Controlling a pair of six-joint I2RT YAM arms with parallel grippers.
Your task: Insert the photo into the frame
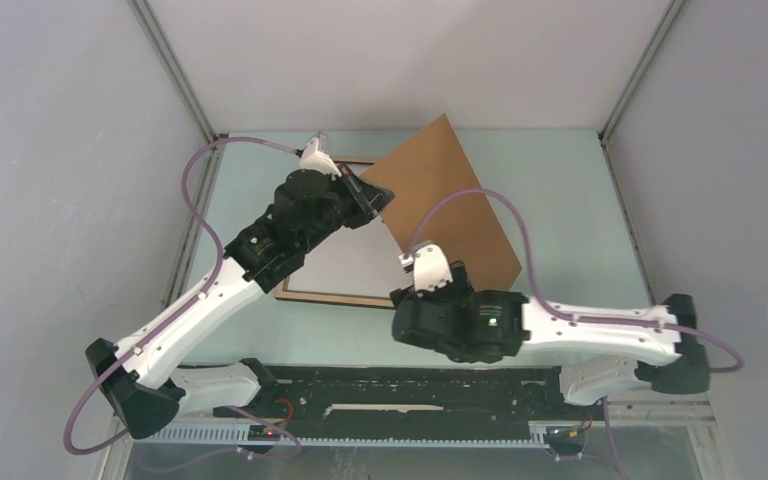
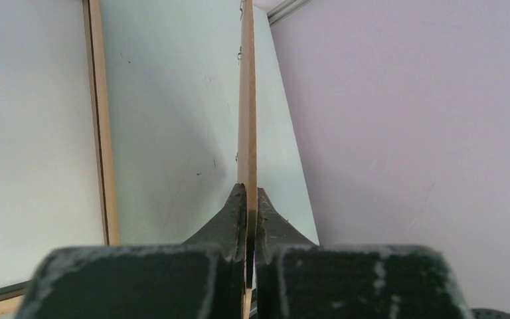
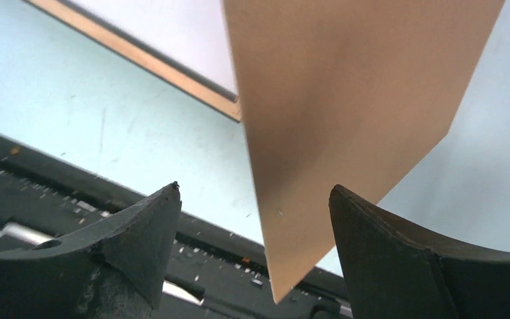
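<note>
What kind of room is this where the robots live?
Probably a robot testing booth, not a home: a left arm and a right arm bolted to a pale table, boxed in by plain grey walls with metal posts.

no legible txt, no labels, brands, nos. or signs readable in any view

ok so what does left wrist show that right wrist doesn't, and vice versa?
Left wrist only: left gripper shut on the backing board, seen edge-on, upright. Right wrist only: right gripper open, the board's broad brown face and lower corner showing between its fingers; black rail at the table's near edge. Both: the board, the frame's light wood rim, the pale table.
</note>
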